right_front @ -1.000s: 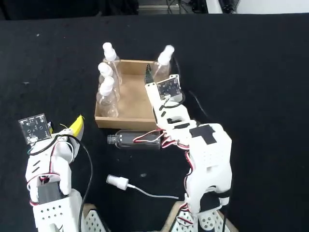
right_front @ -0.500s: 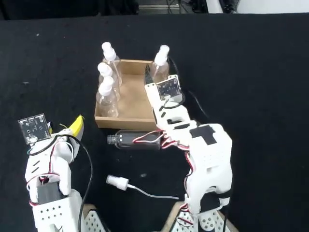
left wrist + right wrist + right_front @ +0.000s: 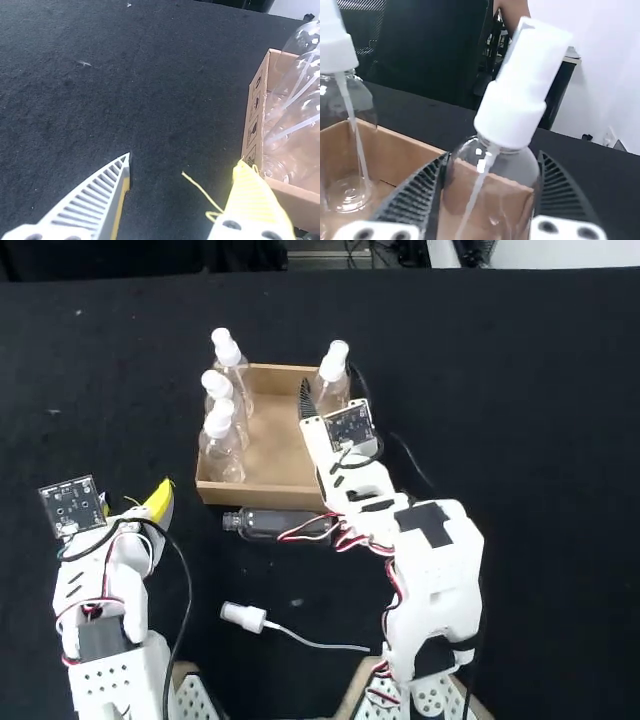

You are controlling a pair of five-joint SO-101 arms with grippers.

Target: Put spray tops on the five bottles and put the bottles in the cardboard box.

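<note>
My right gripper [image 3: 331, 403] is shut on a clear bottle [image 3: 330, 380] with a white spray top [image 3: 520, 85]. It holds the bottle upright at the far right corner of the cardboard box [image 3: 265, 475], and the base is hidden. The body of that bottle [image 3: 490, 195] sits between the black fingers [image 3: 415, 195]. Three capped bottles [image 3: 220, 390] stand along the box's left side. An uncapped bottle [image 3: 280, 524] lies on the table in front of the box. Nearer me lies a loose spray top [image 3: 244, 617] with its tube. My left gripper [image 3: 185, 161] is open over bare black cloth, left of the box [image 3: 256, 117].
The right arm's white body [image 3: 432, 570] and its wires hang over the end of the lying bottle. The left arm [image 3: 100, 580] stands at the near left. Black cloth covers the whole table [image 3: 520, 390].
My right gripper has shifted the held bottle a little to the left, and it now stands more upright at the box's corner. The left arm has not moved.
</note>
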